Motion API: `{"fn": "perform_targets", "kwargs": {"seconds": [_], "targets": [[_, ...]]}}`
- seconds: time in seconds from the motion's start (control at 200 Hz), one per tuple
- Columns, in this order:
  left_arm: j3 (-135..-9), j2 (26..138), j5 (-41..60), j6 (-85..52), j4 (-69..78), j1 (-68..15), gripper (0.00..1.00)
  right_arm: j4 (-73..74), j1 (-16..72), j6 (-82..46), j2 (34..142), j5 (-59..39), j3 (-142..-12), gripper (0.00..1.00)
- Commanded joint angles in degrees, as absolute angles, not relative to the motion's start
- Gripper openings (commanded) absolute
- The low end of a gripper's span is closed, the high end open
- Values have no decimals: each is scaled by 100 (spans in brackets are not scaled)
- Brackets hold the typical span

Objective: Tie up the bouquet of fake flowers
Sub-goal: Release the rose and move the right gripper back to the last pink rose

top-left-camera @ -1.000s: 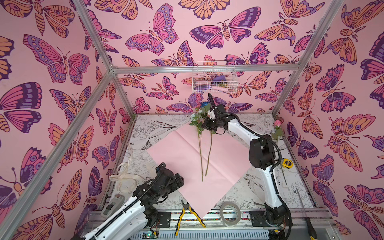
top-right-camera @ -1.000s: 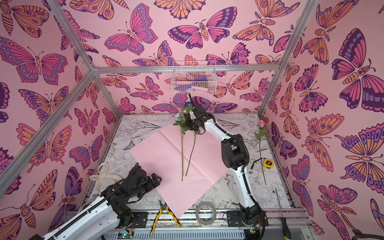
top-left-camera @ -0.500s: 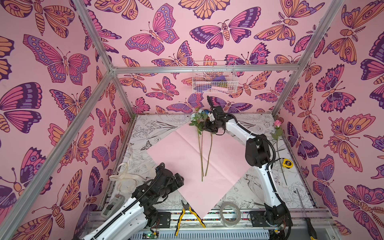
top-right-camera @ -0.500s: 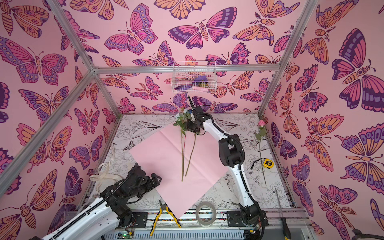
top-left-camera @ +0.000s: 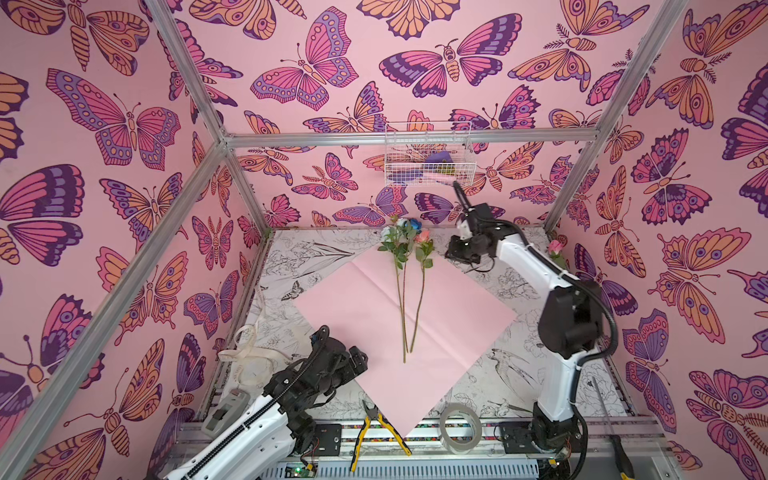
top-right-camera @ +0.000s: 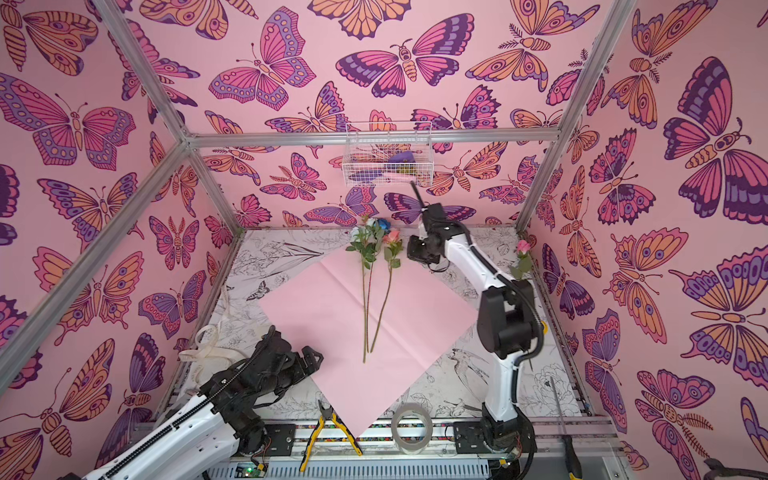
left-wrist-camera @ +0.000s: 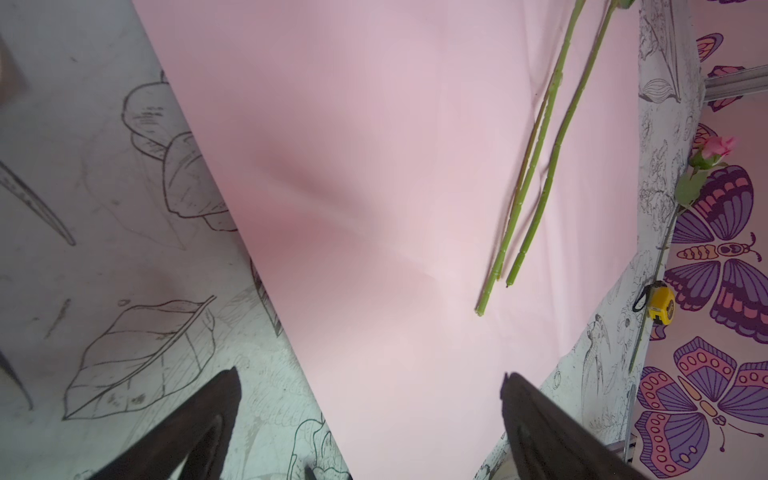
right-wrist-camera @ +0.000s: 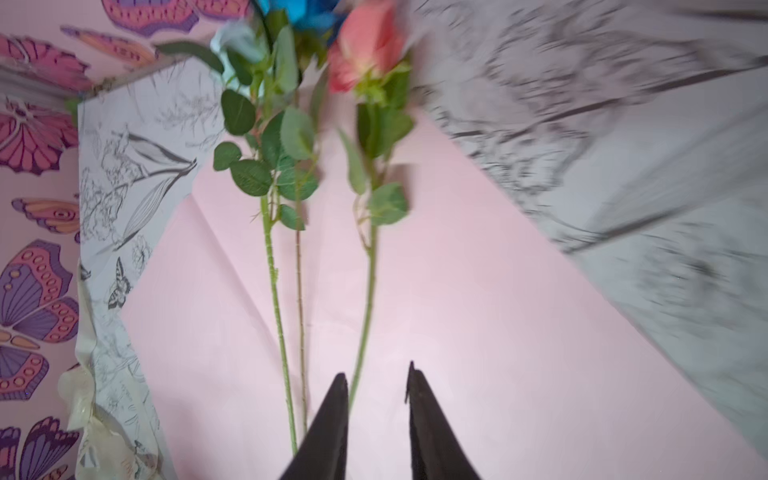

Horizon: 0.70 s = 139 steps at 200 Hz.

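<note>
- The paper [top-left-camera: 365,316] lies flat and open as a diamond on the table, with no roll or fold in it, so you have no cone yet.
- Three of the flowers [top-left-camera: 405,249] lie on the paper close together. Their white, blue and coral heads are at its far corner, and the stems run toward the near corner.
- The pink rose [top-left-camera: 555,248] is off the paper, against the right wall and well apart from the other three. I judge that you need to bring it over.
- The ribbon [top-left-camera: 249,353] sits in a loose heap on the table left of the paper, near the left arm, and is tied round nothing.
- Your right gripper [right-wrist-camera: 376,370] hangs above the table to the right of the coral rose. Its jaws are only narrowly apart and there is nothing between them.
- Your left gripper [left-wrist-camera: 370,374] is spread wide and empty, above the near left edge of the paper.
- My reading is that you are early in the task. The laying-out is mostly done, while gathering the last rose, wrapping the paper round the stems and tying the ribbon all remain.
</note>
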State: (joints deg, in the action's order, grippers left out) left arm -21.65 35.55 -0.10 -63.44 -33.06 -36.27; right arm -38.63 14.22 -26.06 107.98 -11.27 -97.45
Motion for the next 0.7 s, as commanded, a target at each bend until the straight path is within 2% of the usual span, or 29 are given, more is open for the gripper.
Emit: {"fn": "perform_targets", "kwargs": {"seconds": [0.0, 0.145, 0.34, 0.436, 0.616, 0.691], "targets": [[-2221, 3511, -176, -6271, -3466, -3581, 100, -4181, 788, -1998, 9998, -368, -8887, 28], [-2268, 3559, -219, -6271, -3463, -3577, 100, -4333, -55, -1673, 9379, 801, -8210, 29], [-2309, 3638, -168, -6249, -3467, -3568, 100, -4069, -1141, -1455, 9638, 1036, -8067, 32], [-2294, 3643, -188, -6274, -3467, -3568, 99, -4064, -1411, -1398, 10176, 1192, -8422, 45], [-2418, 3700, -141, -6283, -3470, -3558, 100, -3959, -1632, -1283, 11300, 1356, -9214, 62], [-2470, 3733, -132, -6317, -3471, -3552, 99, -3851, -1677, -1274, 11665, 1371, -9532, 65]]}}
